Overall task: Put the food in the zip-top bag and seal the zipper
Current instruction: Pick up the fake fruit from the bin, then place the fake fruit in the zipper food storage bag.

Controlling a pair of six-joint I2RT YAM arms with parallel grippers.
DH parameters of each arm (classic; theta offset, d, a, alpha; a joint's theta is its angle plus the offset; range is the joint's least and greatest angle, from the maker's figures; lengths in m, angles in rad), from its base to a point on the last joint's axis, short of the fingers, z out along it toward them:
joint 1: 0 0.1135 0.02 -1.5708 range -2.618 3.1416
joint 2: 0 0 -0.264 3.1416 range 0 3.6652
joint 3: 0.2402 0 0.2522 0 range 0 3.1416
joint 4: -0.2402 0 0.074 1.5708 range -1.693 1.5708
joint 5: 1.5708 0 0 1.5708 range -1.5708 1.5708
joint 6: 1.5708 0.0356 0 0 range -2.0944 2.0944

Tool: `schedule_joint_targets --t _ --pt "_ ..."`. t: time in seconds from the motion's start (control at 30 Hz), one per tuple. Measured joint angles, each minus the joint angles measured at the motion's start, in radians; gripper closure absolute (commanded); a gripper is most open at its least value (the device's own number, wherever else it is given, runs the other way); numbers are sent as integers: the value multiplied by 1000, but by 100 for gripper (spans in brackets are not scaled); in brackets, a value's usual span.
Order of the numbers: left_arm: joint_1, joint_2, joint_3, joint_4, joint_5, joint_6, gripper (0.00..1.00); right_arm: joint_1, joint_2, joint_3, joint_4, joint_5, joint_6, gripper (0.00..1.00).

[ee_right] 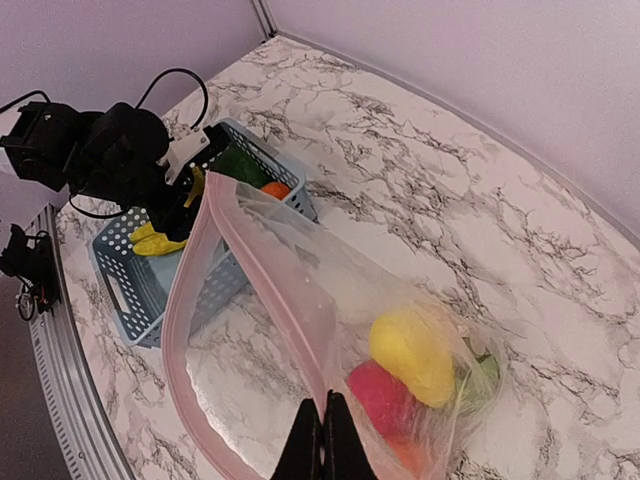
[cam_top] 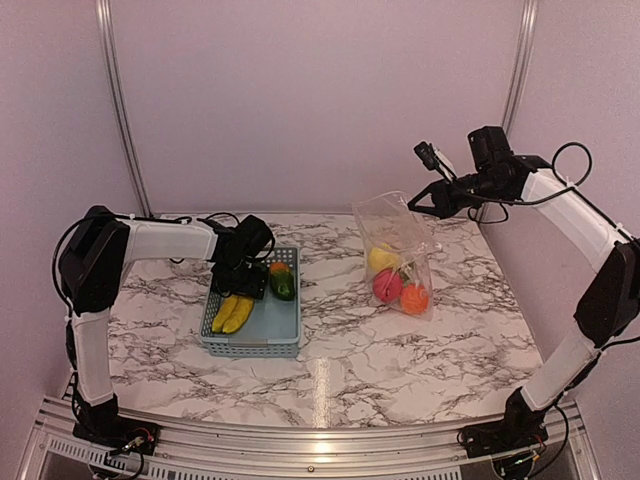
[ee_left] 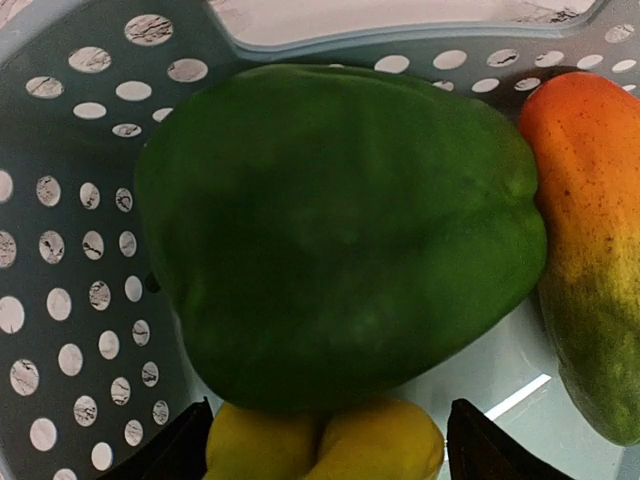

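Zip-top bag point(cam_top: 395, 250): clear, crinkly film with a pink-edged mouth, standing open on the marble table point(cam_top: 350, 370), well apart from the basket point(cam_top: 270, 338) to its left. My right gripper point(ee_right: 325, 440) is pinching the bag's upper rim, fingers pressed together on the film.

I am seeing a yellow fruit point(ee_right: 410, 355), a red fruit point(ee_right: 378, 395) and an orange fruit point(cam_top: 414, 298) lying inside.

Bare marble is showing between bag and basket.

My left gripper point(ee_left: 325, 455) is hanging inside the perforated grey-blue basket, jaws spread wide and clasping nothing, flanking the bananas point(cam_top: 232, 313). A glossy green pepper point(ee_left: 340, 230) is sitting just ahead, a mango point(ee_left: 595, 250) touching it.
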Motion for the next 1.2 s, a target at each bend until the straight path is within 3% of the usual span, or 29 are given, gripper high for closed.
schedule_joint_targets --t 0.57,0.9,1.2 --pt "11 13 1 -2 17 -5 31 0 0 -11 0 1 -2 100" --pt "-10 -193 39 -21 33 -2 33 0 0 -11 -1 3 -2 100" --pt "-150 -351 122 129 33 105 37 17 9 42 -41 13 -18 100"
